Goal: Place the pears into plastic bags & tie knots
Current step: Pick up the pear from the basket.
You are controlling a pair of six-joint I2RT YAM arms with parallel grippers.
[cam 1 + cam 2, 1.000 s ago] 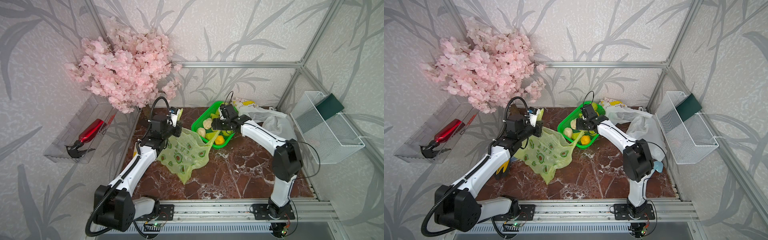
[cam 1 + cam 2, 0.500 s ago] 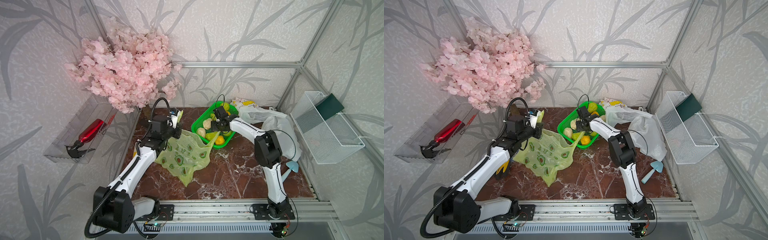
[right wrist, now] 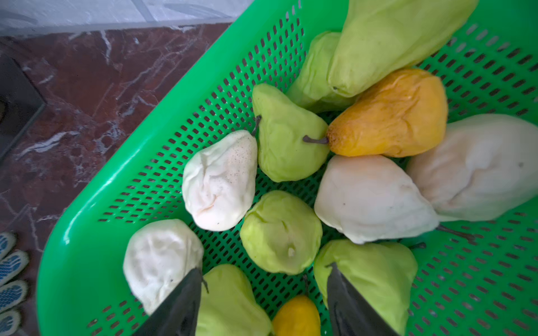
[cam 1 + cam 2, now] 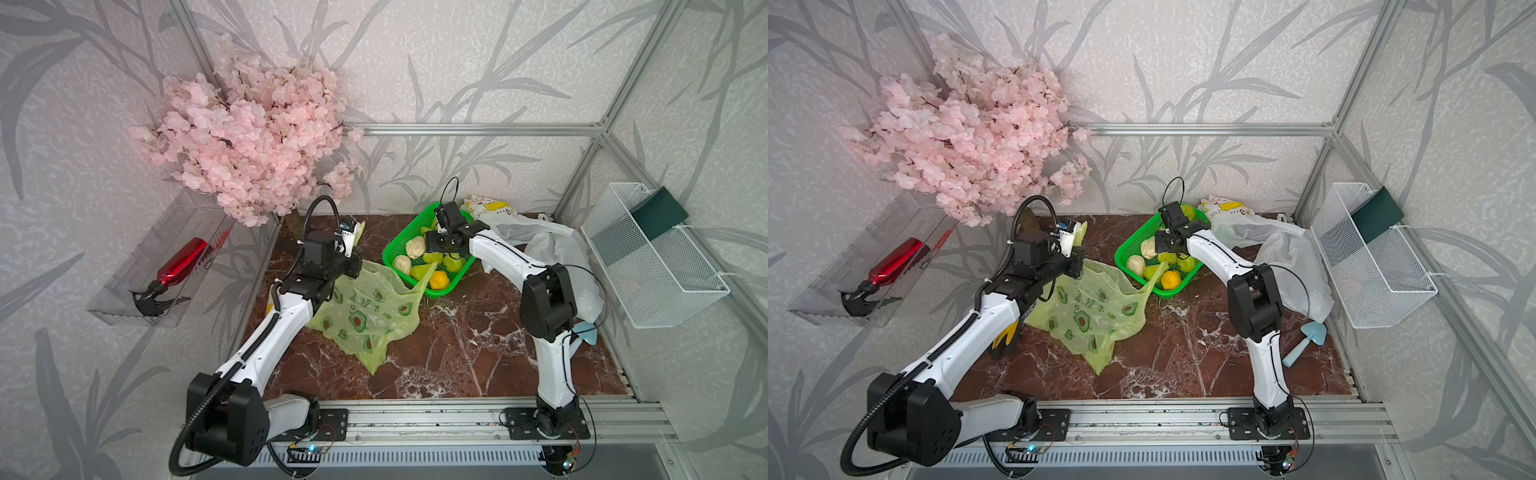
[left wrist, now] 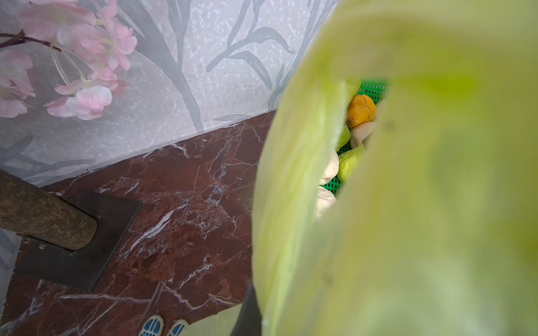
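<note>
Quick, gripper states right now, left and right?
Left gripper: closed, holding up the yellow-green bag.
Right gripper: open, empty, above the pears in the green basket.

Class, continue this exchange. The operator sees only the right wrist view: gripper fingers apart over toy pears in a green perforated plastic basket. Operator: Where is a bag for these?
Observer: The left gripper is shut on a translucent yellow-green plastic bag with avocado print, on the left arm's side of your green perforated plastic basket.
Operator: Does it touch the basket?
Observer: One corner reaches over the near rim.
Operator: Other bags?
Observer: Yes, crumpled white plastic bags lie right of the basket, near the back wall.
</note>
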